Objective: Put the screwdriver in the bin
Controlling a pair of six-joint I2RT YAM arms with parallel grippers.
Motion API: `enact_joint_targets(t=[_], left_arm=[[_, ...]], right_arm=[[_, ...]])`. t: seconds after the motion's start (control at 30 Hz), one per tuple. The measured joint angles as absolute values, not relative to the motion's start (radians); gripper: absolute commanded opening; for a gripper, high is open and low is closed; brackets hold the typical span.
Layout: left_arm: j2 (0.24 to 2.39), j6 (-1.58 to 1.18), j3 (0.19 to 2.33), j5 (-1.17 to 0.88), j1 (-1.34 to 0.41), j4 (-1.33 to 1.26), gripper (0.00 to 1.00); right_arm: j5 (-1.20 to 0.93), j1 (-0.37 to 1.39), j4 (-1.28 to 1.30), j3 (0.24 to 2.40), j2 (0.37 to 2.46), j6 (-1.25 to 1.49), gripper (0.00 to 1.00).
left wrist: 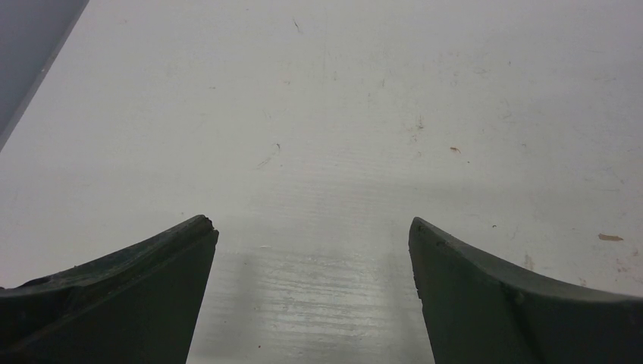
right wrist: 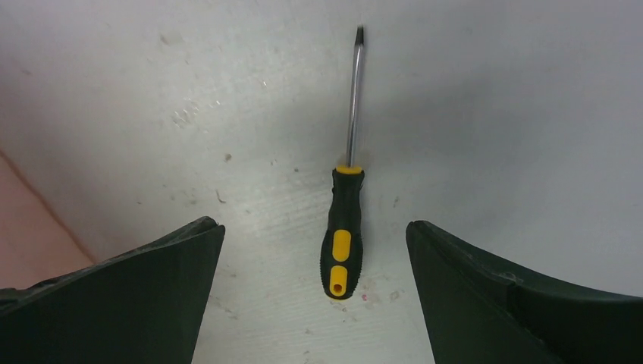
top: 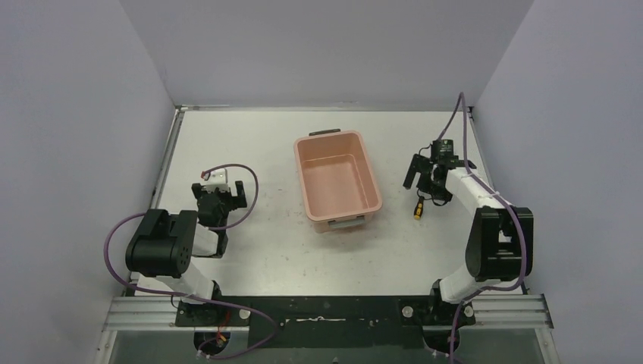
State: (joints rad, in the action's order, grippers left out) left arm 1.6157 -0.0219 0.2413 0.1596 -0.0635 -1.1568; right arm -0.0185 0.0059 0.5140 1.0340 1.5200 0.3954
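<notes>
Screwdriver [right wrist: 345, 227] is lying flat on the counter [right wrist: 493, 114], just right of the bin [top: 338, 182], between the wide-spread jaws of the right claw [right wrist: 312, 225]. The left claw [left wrist: 311, 224] is gaping wide above the counter.

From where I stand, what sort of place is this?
Probably a robot test cell in a lab: a left arm and a right arm bolted to a white table, plain walls closing three sides, and just a pink bin and a screwdriver laid out.
</notes>
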Motion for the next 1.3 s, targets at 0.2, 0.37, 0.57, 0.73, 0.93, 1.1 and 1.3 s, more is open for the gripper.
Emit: enact_joint_targets(t=[0.2, 0.37, 0.57, 0.73, 0.93, 1.1, 1.3], left_arm=[[1.616, -0.022, 0.241, 0.160, -0.064, -1.157, 0.97], [1.616, -0.022, 0.241, 0.160, -0.064, -1.157, 0.97], [1.616, -0.022, 0.241, 0.160, -0.064, -1.157, 0.97], [1.616, -0.022, 0.241, 0.160, -0.064, -1.157, 0.97], [1.616, -0.022, 0.241, 0.160, -0.064, -1.157, 0.97], [1.616, -0.022, 0.241, 0.160, -0.064, -1.157, 0.97], [1.616, -0.022, 0.241, 0.160, -0.064, -1.157, 0.97]], right_arm=[[-0.051, 0.006, 0.545, 1.002, 1.630, 0.368, 0.72], [-0.029, 0.006, 0.540, 0.998, 1.699, 0.335, 0.46], [-0.010, 0.007, 0.551, 1.021, 1.714, 0.296, 0.00], [0.035, 0.007, 0.649, 1.114, 1.701, 0.287, 0.00], [0.116, 0.064, 0.765, 1.443, 1.590, 0.282, 0.00], [0.130, 0.340, 0.674, 1.631, 1.442, 0.276, 0.00], [0.105, 0.627, 0.569, 1.620, 1.428, 0.303, 0.00]])
